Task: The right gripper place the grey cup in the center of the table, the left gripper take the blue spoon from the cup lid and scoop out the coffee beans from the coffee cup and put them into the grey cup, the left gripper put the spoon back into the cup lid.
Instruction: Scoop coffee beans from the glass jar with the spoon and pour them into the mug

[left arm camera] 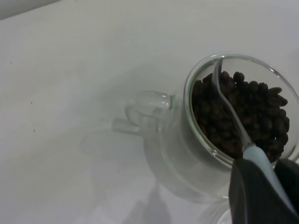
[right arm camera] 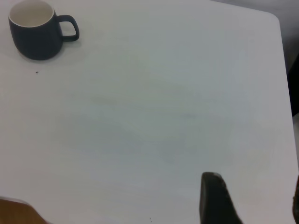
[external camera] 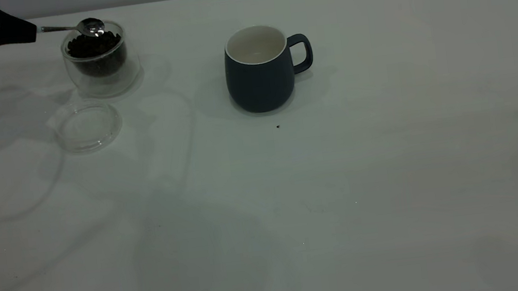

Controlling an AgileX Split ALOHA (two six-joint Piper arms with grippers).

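Observation:
My left gripper (external camera: 31,33) reaches in from the far left and is shut on the pale blue handle of the blue spoon (left arm camera: 259,161). The spoon's steel bowl (external camera: 92,26) sits at the rim of the clear coffee cup (external camera: 102,73), just over the dark coffee beans (left arm camera: 254,112). The clear cup lid (external camera: 87,125) lies on the table in front of the coffee cup with nothing in it. At the table's centre the grey cup (external camera: 258,75) stands upright, its handle to the right and its white inside bare. My right gripper (right arm camera: 252,200) hovers open, far from the grey cup (right arm camera: 35,35).
The white table (external camera: 342,194) has a tiny dark speck (external camera: 278,126) just in front of the grey cup. In the right wrist view the table's edge (right arm camera: 284,70) runs close beside my right gripper.

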